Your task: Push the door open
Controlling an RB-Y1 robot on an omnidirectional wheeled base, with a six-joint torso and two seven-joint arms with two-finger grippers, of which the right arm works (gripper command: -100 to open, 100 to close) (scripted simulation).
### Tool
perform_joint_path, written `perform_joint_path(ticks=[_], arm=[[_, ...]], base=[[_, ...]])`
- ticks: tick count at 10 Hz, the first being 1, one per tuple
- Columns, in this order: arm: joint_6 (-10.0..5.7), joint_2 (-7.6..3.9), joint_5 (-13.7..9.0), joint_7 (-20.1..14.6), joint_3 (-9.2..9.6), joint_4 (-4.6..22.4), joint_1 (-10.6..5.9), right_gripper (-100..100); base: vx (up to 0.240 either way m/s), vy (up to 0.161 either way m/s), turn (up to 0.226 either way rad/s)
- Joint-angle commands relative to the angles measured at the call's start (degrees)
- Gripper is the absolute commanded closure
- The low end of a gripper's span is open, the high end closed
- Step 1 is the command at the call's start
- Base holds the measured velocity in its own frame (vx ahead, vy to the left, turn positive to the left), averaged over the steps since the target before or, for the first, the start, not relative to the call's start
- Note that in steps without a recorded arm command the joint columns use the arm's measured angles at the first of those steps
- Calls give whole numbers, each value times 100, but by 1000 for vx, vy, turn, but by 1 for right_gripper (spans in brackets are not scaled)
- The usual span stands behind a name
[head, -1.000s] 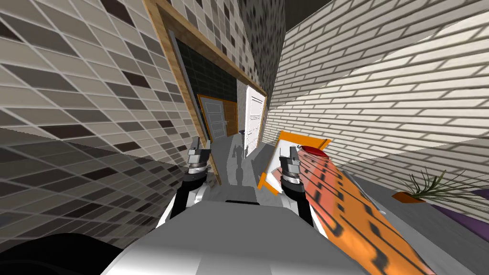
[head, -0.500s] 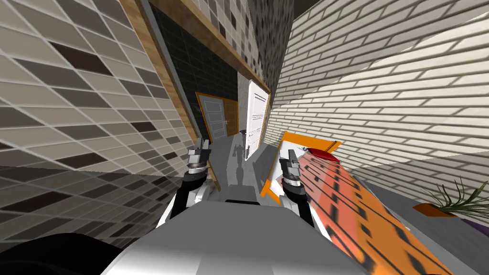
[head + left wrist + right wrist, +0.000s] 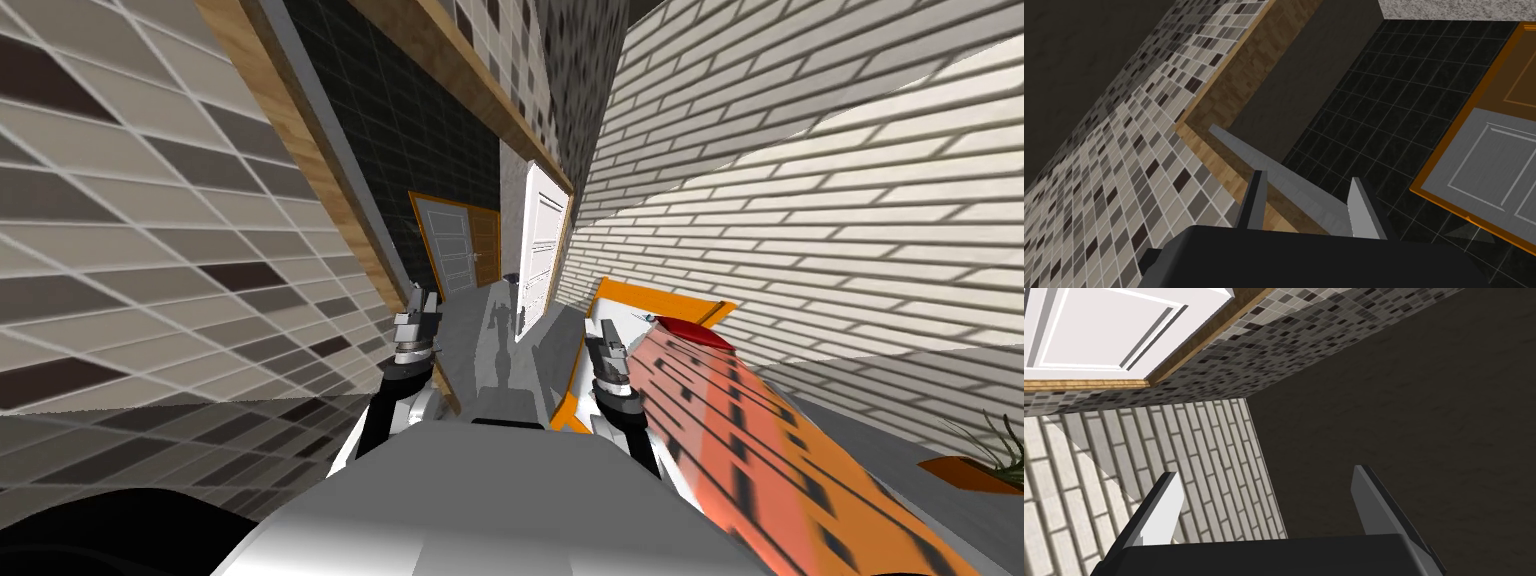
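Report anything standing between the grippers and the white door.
Nothing visible does. Bare grey floor runs from the left gripper and right gripper to the white door; the orange patterned slab lies off to the right.

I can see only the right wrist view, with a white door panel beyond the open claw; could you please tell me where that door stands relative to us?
Observer: The white door stands well ahead of us, at the right side of a wooden-framed opening.
Operator: Thank you. Is there anything else behind that opening?
Observer: Yes, a grey door in an orange frame, left of the white one, against a black tiled wall.
Operator: And where is the other arm, please?
Observer: The left claw is raised beside the opening's left wooden post, open and holding nothing.
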Motion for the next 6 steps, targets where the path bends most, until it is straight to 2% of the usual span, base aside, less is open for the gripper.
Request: perform_joint_path(ticks=[1, 6], arm=[[-142, -25, 151, -176, -80, 114, 19, -100], [-596, -95, 651, -742, -350, 457, 119, -100]], base=[[176, 54, 22], [192, 37, 32]])
